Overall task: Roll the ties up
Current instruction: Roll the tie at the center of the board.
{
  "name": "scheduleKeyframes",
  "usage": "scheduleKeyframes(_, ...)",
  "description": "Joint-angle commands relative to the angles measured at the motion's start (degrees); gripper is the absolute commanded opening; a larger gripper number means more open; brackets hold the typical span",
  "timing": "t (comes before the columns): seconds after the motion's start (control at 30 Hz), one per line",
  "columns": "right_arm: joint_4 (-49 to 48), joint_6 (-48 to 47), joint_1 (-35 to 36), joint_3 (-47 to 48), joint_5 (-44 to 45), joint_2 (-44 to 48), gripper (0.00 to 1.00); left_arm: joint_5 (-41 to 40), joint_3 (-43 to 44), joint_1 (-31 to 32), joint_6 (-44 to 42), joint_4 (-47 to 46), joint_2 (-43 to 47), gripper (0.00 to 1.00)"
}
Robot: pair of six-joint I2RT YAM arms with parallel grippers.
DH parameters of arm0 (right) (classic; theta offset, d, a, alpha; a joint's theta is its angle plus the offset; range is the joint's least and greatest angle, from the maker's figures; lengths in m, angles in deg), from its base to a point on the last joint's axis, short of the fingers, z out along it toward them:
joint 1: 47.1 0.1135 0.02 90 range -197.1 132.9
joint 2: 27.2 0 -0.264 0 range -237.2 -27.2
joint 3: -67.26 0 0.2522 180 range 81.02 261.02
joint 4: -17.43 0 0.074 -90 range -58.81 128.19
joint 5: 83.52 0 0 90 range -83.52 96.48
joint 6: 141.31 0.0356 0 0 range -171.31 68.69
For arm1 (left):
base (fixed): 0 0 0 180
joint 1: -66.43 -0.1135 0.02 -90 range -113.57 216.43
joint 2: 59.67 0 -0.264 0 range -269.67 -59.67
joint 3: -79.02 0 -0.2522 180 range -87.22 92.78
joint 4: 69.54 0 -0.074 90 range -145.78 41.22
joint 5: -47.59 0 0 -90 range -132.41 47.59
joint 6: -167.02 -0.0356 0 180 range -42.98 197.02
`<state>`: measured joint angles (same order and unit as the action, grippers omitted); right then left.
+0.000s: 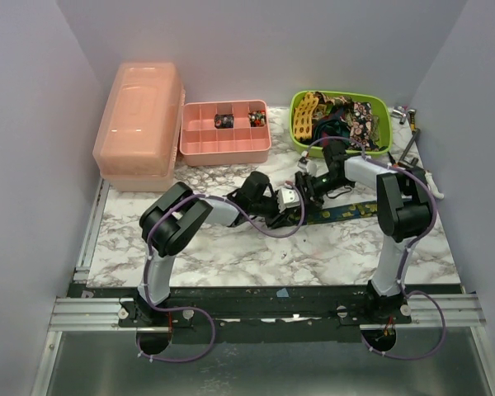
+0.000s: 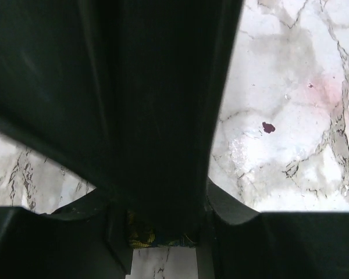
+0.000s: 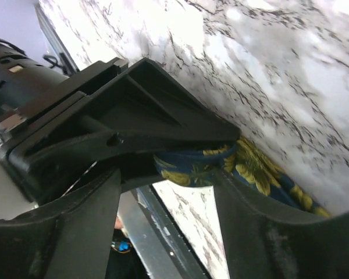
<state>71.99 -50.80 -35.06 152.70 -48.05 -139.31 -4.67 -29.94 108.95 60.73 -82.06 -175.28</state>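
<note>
A dark navy tie point(image 1: 346, 211) with yellow-green spots lies flat across the marble table, right of centre. Its left end is folded into a small roll point(image 3: 192, 165). My left gripper point(image 1: 287, 202) is shut on that roll, which fills the gap between its fingers point(image 2: 141, 237). My right gripper point(image 1: 304, 190) hangs close above the same spot, open, one finger point(image 3: 267, 226) over the tie and the other point(image 3: 75, 232) to the side. In the left wrist view the right gripper's black body point(image 2: 157, 87) hides most of the scene. More ties fill the green basket point(image 1: 381, 148) at the back right.
A pink compartment tray point(image 1: 200, 153) stands at the back centre, with a pink lidded box point(image 1: 140, 124) to its left. Small tools point(image 1: 408, 115) lie beside the basket. A metal rail point(image 1: 264, 309) runs along the table's near edge.
</note>
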Motion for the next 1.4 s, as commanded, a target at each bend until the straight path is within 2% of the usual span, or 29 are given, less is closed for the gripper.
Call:
scheduleKeyframes(0.0, -3.42, 2.64, 2.72, -0.66, 2.24, -3.19, 0.61, -4.68, 0.14, 0.53, -2.34, 14.88, -1.64, 0.28)
scheduleKeyframes(0.13, -3.61, 1.29, 2.73, 0.14, 4.28, -7.23, 0.5, -4.47, 0.89, 0.65, -2.43, 16.16, -1.55, 0.29)
scheduleKeyframes(0.17, -3.49, 0.84, 2.73, 0.29, 4.88, -8.1, 0.42, -4.41, 0.99, 0.72, -2.43, 16.35, -1.55, 0.29)
scheduleKeyframes(0.23, -2.59, 0.08, 2.6, 0.65, 7.21, -9.57, 0.22, -4.25, 1.06, 0.72, -2.34, 16.69, -1.46, 0.3)
scheduleKeyframes(0.27, -1.96, -1.58, 2.44, 0.74, 8.94, -10.08, 0.09, -3.87, 0.96, 0.64, -2.19, 16.64, -1.31, 0.32)
scheduleKeyframes(0.3, -1.35, -2.92, 2.01, 0.68, 9.79, -10.67, 0.01, -3.53, 0.72, 0.55, -1.91, 16.37, -1.2, 0.36)
scheduleKeyframes(0.37, -0.27, -4.53, 0.99, 0.42, 11.62, -11.83, 0.01, -1.85, -0.19, -0.14, -0.55, 14.35, -0.74, 0.52)
scheduleKeyframes(0.47, -0.44, -6.05, -0.85, -0.39, 14.07, -13.64, 0.01, 1.61, -2.63, -1.88, 2.63, 7.11, -0.1, 0.7)
scheduleKeyframes(0.53, -0.62, -6.64, -1.68, -0.65, 15.43, -15.54, 0.01, 3.97, -5.05, -2.74, 4.85, -0.22, 0.28, 0.76)
scheduleKeyframes(0.67, -1.9, -5.6, -2.78, -1.37, 18.01, -17.27, 0.01, 7.6, -7.66, -2.88, 5.86, -11.34, -0.3, 0.78)
scheduleKeyframes(0.87, -0.37, -3.47, -2.89, -0.63, 19.94, -17.7, 0.01, 7.62, -4.81, -2.0, 8.03, -15.56, -4.7, 0.76)
scheduleKeyframes(0.97, 0.78, -2.97, -2.92, -0.52, 21.25, -17.14, 0.01, 7.44, -3.95, -1.81, 10.08, -17.13, -6.6, 0.69)
scheduleKeyframes(1.0, 0.81, -2.69, -2.82, -0.64, 21.54, -17.0, 0.01, 7.67, -3.79, -1.72, 10.38, -17.39, -7.14, 0.64)
scheduleKeyframes(1.07, 0.67, -2.31, -2.8, -0.66, 21.43, -17.16, 0.01, 7.01, -3.41, -1.28, 9.63, -15.39, -7.5, 0.42)
scheduleKeyframes(1.13, 0.51, -3.15, -2.8, -0.29, 19.36, -16.83, 0.01, 4.8, -3.22, -0.91, 7.13, -10.42, -6.44, 0.29)
scheduleKeyframes(1.2, 0.18, -3.41, -2.8, 0.55, 15.6, -14.94, 0.12, 2.54, -3.86, -0.73, 4.24, -4.86, -4.28, 0.24)
scheduleKeyframes(1.27, -0.28, -3.17, -2.8, 1.32, 12.01, -11.84, 0.35, -0.01, -3.58, -0.67, 0.91, 2.29, -2.26, 0.22)
scheduleKeyframes(1.3, -0.12, -2.62, -2.8, 1.78, 11.07, -10.17, 0.51, -1.07, -3.41, -0.71, 0.09, 5.41, -1.42, 0.22)
scheduleKeyframes(1.37, -0.14, 0.88, -2.82, 1.82, 10.33, -7.19, 0.71, -2.91, -3.49, -0.77, -2.04, 9.08, -0.23, 0.22)
